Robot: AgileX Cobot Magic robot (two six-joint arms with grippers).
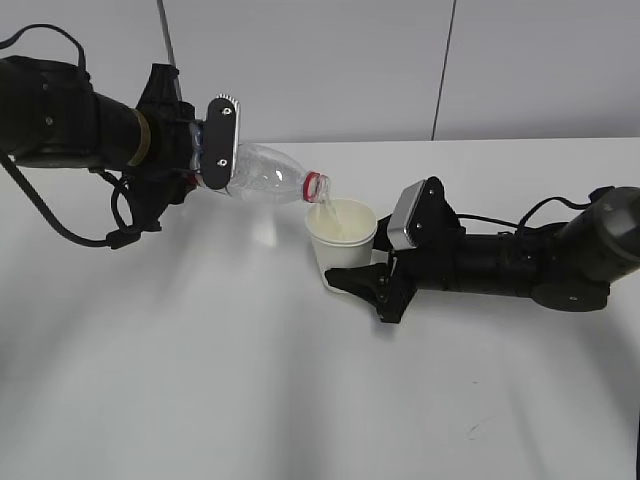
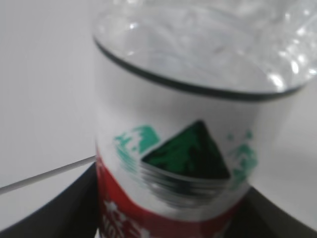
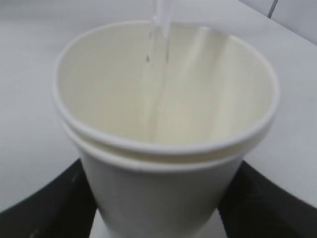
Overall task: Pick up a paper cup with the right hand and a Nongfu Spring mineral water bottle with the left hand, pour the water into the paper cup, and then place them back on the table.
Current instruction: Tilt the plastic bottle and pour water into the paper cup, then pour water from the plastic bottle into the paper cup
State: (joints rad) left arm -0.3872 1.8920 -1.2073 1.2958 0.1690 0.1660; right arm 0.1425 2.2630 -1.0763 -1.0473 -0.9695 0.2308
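Counter point(image 1: 200, 380) fills our exterior view, white beneath both arms. We see the left pincer point(image 1: 212, 150) clamping the tilted bottle point(image 1: 262, 175), its label legible only at the left wrist. The right pincer point(image 1: 362, 283) grips the paper cup point(image 1: 342, 240); its wrist camera shows two nested rims and water point(image 3: 161, 20) streaming in.

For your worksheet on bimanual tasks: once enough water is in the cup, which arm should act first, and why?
Left. The left gripper holds the tilted bottle, its mouth pouring water into the paper cup; righting it probably stops the flow. The right gripper just steadies the cup.
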